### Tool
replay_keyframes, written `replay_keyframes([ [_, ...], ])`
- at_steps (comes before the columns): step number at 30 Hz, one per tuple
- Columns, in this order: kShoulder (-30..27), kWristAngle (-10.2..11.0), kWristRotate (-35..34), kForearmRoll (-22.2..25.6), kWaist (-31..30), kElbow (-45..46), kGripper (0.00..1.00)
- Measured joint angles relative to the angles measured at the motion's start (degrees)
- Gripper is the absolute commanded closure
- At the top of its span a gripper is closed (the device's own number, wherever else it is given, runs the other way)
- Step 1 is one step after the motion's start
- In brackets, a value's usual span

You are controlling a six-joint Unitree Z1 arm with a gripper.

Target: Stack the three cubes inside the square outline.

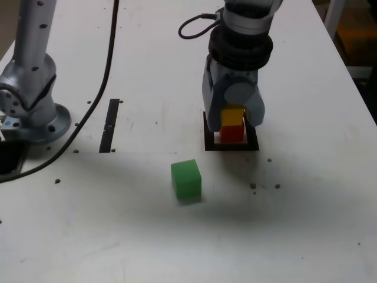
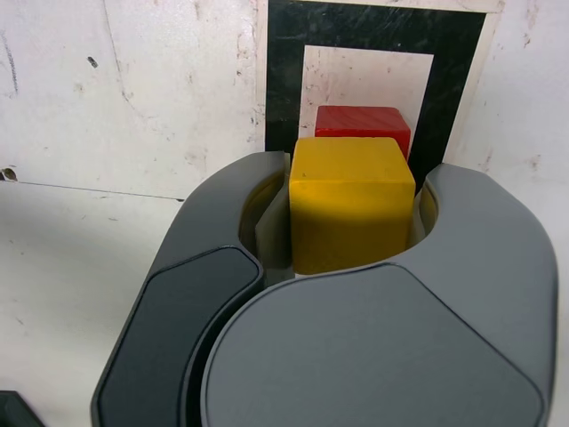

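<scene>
A: Sweep the exterior view from its left. What do you have?

B: The grey arm base and a black cable, then the straight black strip. Further right, the green cube sits alone on the white table, well apart from the rest. Right of it is the square outline, with the red cube inside it and the yellow cube on top.

A: And the gripper?

B: Its jaws flank the yellow cube on two opposite faces and look closed on it, in the wrist view.

A: How will the green one handle?

B: I'd judge it light and rigid, with a matte surface that shouldn't slip. Take it by two opposite flat side faces, squarely, since a corner grip could twist it. The risk is nudging the stack when placing it.
</scene>
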Motion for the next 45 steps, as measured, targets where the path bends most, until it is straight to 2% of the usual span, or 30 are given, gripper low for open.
replay_keyframes([
  [8,0.0,0.4,0.5,0.3,0.2,0.0,0.31],
  [13,0.0,1.5,0.5,0.4,0.3,-0.3,0.31],
  [16,-0.7,2.8,0.5,1.6,0.4,-0.7,0.3],
  [21,-5.2,4.5,-0.2,5.0,0.4,-1.3,0.29],
  [26,-12.9,5.8,-3.3,10.5,-1.4,-0.5,0.29],
  [34,-18.0,4.6,-12.8,12.1,-11.0,2.8,0.29],
  [41,-18.1,3.0,-22.0,11.6,-20.3,2.7,0.29],
  [45,-17.4,1.5,-26.4,9.6,-23.9,3.4,0.29],
])
